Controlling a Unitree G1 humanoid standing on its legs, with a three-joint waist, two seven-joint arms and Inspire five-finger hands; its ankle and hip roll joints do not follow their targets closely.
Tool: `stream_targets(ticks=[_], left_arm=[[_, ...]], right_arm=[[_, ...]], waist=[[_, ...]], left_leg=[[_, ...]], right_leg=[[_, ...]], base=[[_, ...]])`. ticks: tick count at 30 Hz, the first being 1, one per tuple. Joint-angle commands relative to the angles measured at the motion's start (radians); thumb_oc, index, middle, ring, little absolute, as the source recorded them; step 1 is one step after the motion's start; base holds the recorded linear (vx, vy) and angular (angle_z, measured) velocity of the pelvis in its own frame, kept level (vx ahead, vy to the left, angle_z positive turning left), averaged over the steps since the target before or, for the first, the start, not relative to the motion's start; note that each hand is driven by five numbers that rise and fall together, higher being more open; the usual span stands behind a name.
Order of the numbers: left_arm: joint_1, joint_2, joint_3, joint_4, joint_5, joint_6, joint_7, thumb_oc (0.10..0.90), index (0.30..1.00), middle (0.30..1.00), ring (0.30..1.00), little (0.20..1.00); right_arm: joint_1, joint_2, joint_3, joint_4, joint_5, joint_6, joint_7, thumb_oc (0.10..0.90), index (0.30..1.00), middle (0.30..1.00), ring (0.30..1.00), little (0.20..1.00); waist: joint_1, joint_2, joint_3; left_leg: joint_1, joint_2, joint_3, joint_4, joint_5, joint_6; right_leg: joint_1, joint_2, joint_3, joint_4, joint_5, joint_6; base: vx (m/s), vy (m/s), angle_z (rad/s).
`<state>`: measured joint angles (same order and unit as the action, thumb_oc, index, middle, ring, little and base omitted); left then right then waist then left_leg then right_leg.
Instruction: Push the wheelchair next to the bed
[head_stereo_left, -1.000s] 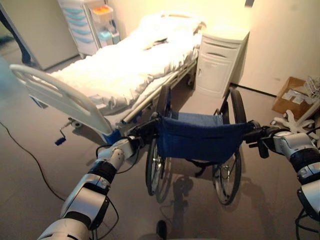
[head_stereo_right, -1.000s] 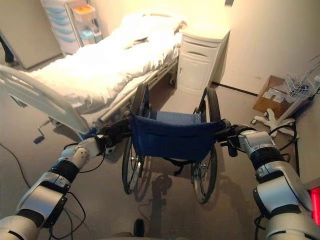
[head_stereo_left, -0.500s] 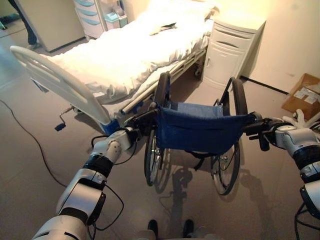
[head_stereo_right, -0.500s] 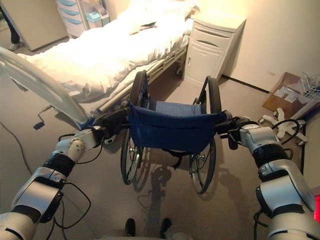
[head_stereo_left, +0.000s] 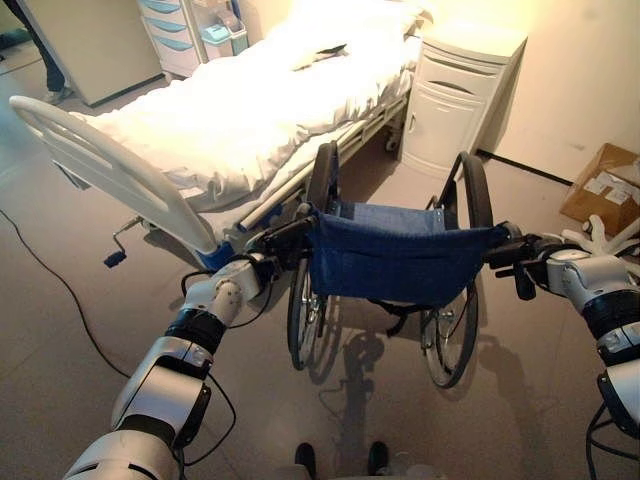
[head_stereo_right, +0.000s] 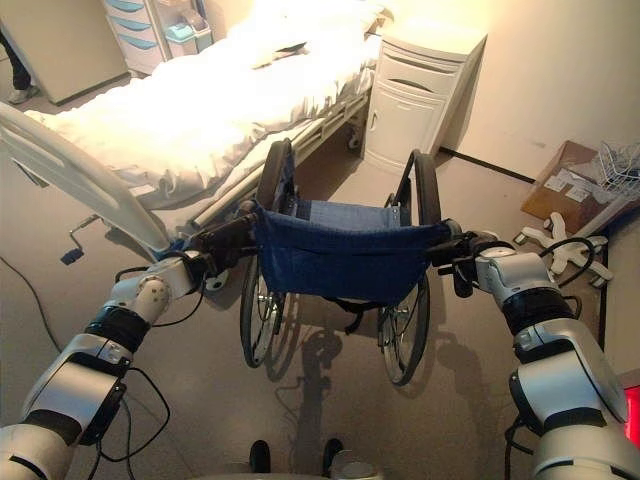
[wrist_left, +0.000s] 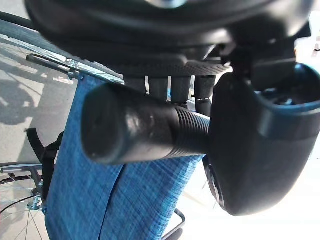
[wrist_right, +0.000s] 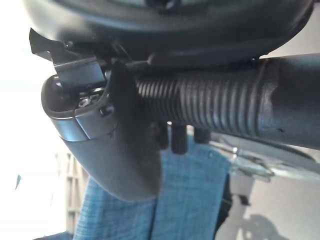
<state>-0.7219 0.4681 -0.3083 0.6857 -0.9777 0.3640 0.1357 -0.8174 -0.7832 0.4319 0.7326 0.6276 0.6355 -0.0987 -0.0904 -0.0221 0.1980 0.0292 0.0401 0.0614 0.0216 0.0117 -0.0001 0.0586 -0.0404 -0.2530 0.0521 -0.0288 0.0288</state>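
Both robot hands clamped on the push grips: left robot hand (head_stereo_left: 262, 268), right robot hand (head_stereo_left: 528, 262). Wheelchair (head_stereo_left: 392, 262) sits just beside the bed (head_stereo_left: 230, 130), near its foot end, nightstand (head_stereo_left: 455, 95) ahead. Risks: left wheel (head_stereo_left: 303, 310) may snag the bed frame if the push drifts left; go too straight and the front hits the nightstand.

Both arms are silver-grey shells with black bands at the joints. The left hand (head_stereo_left: 262, 268) is dark, as is the right hand (head_stereo_left: 528, 262), behind a rounded silver wrist.
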Motion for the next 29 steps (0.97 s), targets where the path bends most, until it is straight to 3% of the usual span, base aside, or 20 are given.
stream_targets(ticks=[1, 8, 21, 22, 23, 24, 29], left_arm=[[-0.055, 0.019, -0.039, 0.026, 0.010, -0.018, -0.039, 0.400, 0.300, 0.300, 0.300, 0.300], [-0.059, 0.013, -0.059, 0.029, 0.034, -0.005, -0.066, 0.400, 0.300, 0.300, 0.300, 0.300], [-0.049, -0.004, -0.064, 0.036, 0.028, -0.009, -0.040, 0.400, 0.300, 0.300, 0.300, 0.300], [-0.046, -0.006, -0.063, 0.039, 0.006, -0.003, -0.018, 0.703, 0.754, 0.754, 0.754, 0.754], [-0.045, -0.005, -0.062, 0.039, 0.001, 0.001, -0.013, 0.800, 0.900, 0.900, 0.900, 0.900], [-0.044, -0.012, -0.059, 0.042, -0.009, 0.015, 0.005, 0.800, 0.900, 0.900, 0.900, 0.900], [-0.050, -0.015, -0.061, 0.034, -0.011, 0.001, 0.025, 0.800, 0.900, 0.900, 0.900, 0.900]], right_arm=[[0.013, 0.284, -0.040, -0.073, 0.209, -0.154, -0.012, 0.400, 0.300, 0.300, 0.300, 0.300], [0.043, 0.311, -0.080, -0.088, 0.284, -0.206, -0.127, 0.400, 0.300, 0.300, 0.300, 0.300], [0.079, 0.327, -0.077, -0.116, 0.277, -0.200, -0.136, 0.400, 0.300, 0.300, 0.300, 0.300], [0.081, 0.322, -0.073, -0.115, 0.266, -0.189, -0.111, 0.400, 0.300, 0.300, 0.300, 0.300], [0.082, 0.320, -0.072, -0.116, 0.265, -0.187, -0.110, 0.400, 0.300, 0.300, 0.300, 0.300], [0.079, 0.318, -0.070, -0.113, 0.251, -0.178, -0.099, 0.800, 0.900, 0.900, 0.900, 0.900], [0.070, 0.308, -0.067, -0.114, 0.234, -0.176, -0.105, 0.800, 0.900, 0.900, 0.900, 0.900]], waist=[[0.082, -0.013, 0.010], [0.069, -0.009, 0.007], [0.049, -0.007, -0.008], [0.049, -0.008, -0.011], [0.049, -0.008, -0.011], [0.048, -0.009, -0.013], [0.048, -0.011, -0.018]], left_leg=[[0.092, -0.093, 0.054, -0.033, -0.032, 0.021], [0.100, -0.093, 0.066, -0.025, -0.040, 0.028], [0.116, -0.091, 0.086, -0.014, -0.049, 0.034], [0.117, -0.090, 0.088, -0.014, -0.049, 0.034], [0.117, -0.090, 0.088, -0.014, -0.049, 0.034], [0.119, -0.089, 0.089, -0.015, -0.049, 0.034], [0.128, -0.086, 0.090, -0.025, -0.046, 0.030]], right_leg=[[-0.064, -0.085, 0.092, -0.017, 0.149, 0.112], [-0.072, -0.091, 0.104, -0.008, 0.156, 0.120], [-0.069, -0.090, 0.126, 0.004, 0.154, 0.121], [-0.066, -0.090, 0.126, 0.003, 0.153, 0.120], [-0.065, -0.090, 0.126, 0.003, 0.153, 0.120], [-0.063, -0.089, 0.126, 0.003, 0.151, 0.119], [-0.053, -0.088, 0.120, -0.003, 0.151, 0.119]], base=[[0.00, 0.000, 0.00], [0.00, 0.000, 0.00], [0.01, 0.006, -0.03], [0.00, 0.000, 0.00], [-0.01, -0.005, 0.05], [-0.01, -0.004, 0.09], [-0.01, -0.011, 0.09]])
